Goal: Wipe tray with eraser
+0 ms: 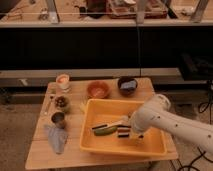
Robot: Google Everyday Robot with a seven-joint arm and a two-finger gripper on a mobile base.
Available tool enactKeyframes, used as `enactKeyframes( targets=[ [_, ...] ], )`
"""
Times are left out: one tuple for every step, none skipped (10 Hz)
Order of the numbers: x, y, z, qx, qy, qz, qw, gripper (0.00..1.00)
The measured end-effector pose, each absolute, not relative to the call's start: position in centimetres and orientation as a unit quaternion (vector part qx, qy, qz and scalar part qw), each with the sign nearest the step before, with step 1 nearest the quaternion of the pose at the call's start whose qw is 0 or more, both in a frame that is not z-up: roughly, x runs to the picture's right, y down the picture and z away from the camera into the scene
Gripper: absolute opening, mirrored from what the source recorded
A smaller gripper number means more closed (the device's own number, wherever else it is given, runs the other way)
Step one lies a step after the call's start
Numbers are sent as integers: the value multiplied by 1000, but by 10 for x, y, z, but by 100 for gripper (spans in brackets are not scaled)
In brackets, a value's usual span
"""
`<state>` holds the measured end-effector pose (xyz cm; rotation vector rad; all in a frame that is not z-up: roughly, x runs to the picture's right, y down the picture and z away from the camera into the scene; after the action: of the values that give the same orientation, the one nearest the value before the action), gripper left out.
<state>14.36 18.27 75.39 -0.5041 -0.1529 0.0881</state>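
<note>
End effector, grip impossible to tell, is above the tray floor; press flat and sweep away from the green object.
</note>
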Motion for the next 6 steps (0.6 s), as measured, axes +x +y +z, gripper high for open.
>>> enactKeyframes(
  targets=[
    [150,167,766,-244,-66,50,966,11],
    [152,152,780,-244,-60,57,966,11],
    [149,135,796,-241,-54,62,967,11],
    [145,125,804,-240,-54,64,967,11],
    [139,118,810,-237,-52,64,968,11],
    [129,116,812,-236,-53,65,968,11]
  ],
)
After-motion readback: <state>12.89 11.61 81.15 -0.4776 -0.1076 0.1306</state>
